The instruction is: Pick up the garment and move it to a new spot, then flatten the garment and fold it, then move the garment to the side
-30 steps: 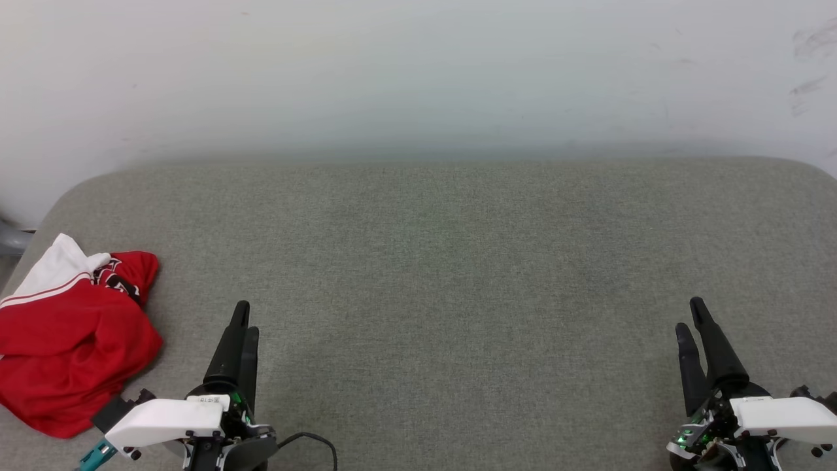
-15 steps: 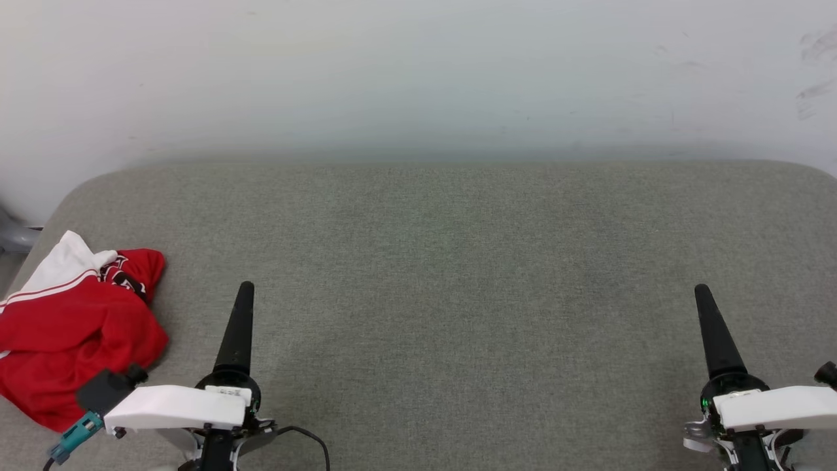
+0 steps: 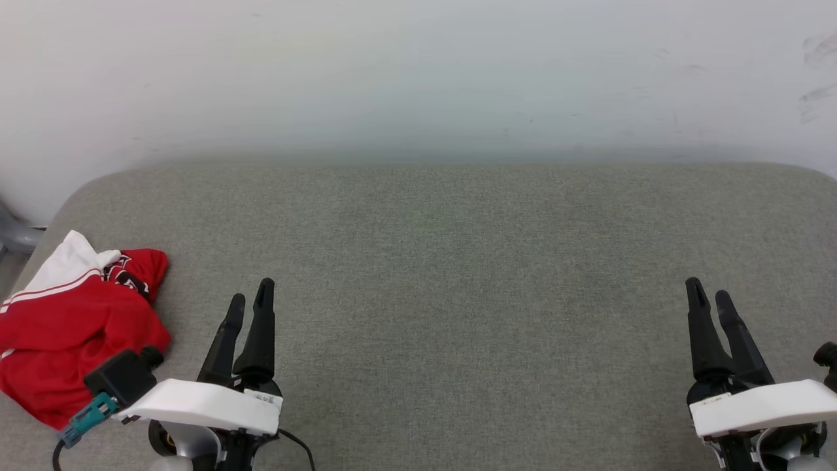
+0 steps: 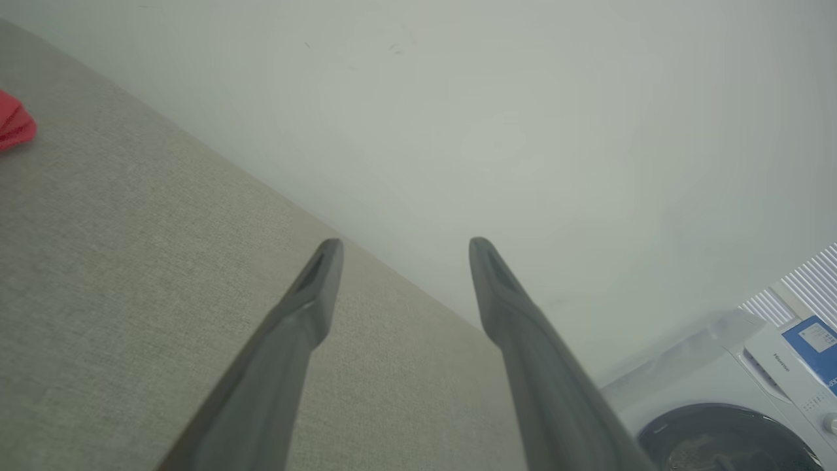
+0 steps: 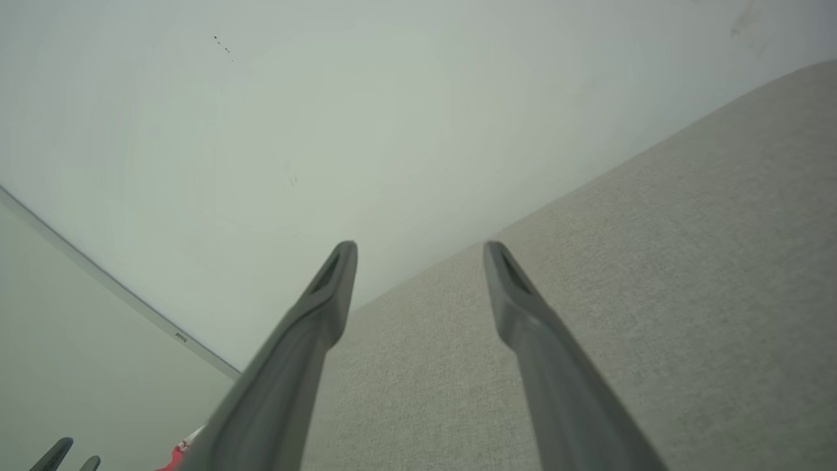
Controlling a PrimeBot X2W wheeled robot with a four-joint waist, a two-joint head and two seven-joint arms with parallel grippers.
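The garment (image 3: 72, 327) lay crumpled in a loose heap at the lower left of the head view, close to the frame's left edge. It was bright red, soft and deeply creased, with no part spread flat. A white sleeve with thin red stripes ran along its upper left, rising to a point. Just right of that, a red fold showed black-and-white lettering, too bunched to read. It rested on the grey fabric surface (image 3: 458, 294), near its rounded left corner. A small red edge of the garment (image 4: 13, 127) showed at the left wrist view's upper left.
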